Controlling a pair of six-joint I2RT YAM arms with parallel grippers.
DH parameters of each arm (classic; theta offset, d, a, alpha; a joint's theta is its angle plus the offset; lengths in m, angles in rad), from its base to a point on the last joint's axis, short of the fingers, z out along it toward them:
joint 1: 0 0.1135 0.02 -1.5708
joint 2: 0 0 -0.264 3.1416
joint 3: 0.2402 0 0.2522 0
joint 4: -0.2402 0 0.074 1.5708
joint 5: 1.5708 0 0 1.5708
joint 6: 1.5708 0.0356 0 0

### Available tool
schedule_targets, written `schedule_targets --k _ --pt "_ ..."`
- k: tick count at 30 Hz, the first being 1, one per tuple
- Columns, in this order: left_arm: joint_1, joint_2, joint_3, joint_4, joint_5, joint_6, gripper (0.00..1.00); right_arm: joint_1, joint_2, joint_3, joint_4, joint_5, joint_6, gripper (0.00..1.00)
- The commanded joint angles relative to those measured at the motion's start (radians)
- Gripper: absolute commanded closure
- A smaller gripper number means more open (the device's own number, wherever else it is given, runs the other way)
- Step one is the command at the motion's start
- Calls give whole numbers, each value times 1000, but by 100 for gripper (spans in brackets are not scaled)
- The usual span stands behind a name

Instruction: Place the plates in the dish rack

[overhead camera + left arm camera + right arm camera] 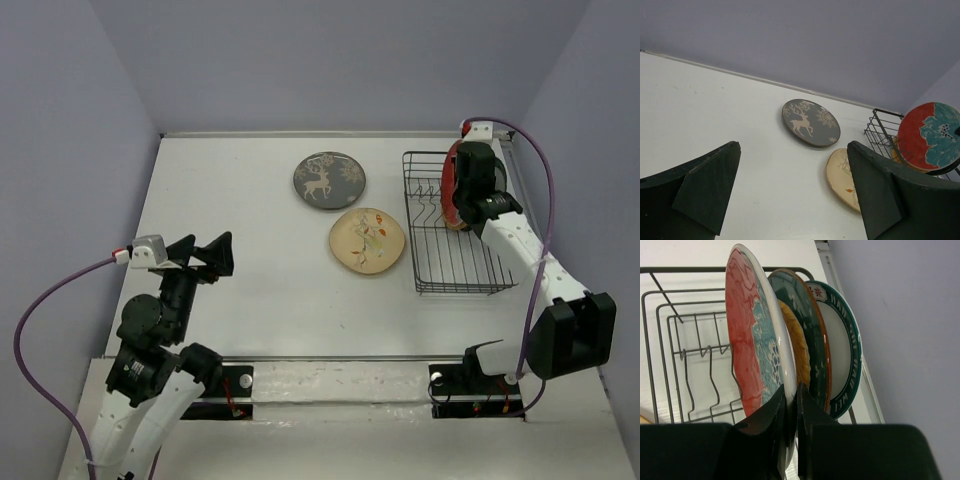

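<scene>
Right wrist: right gripper (791, 395) pinches the red plate (747, 335), upright in the dish rack (690, 269) beside three more plates (812, 330); left gripper (792, 150) gapes wide.

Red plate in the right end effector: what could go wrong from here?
1. The right end effector pinches the red plate only at its rim, so the upright plate might pivot or slip.
2. It stands very close to the orange plate already in the dish rack; lowering could knock them together.
3. If it is released off the prongs, it could lean over.
</scene>
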Motion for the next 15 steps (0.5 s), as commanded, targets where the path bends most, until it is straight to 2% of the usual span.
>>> schedule_targets --k 1,9,11,12,14,15 --pt "-7 33 1 49 11 0 1 -2 -28 31 156 2 42 93" --pt "-3 166 7 39 126 -24 1 -2 10 -38 143 -24 140 93" --pt "-3 225 10 42 181 -41 1 -2 18 -55 145 -17 164 81" --pt "-3 245 10 44 207 -61 1 -2 25 -56 145 -18 180 68" --pt "-3 304 7 52 282 -93 1 -2 33 -50 130 -27 201 54" --pt "-3 321 -2 90 333 -131 1 -2 35 -49 117 -27 209 42"
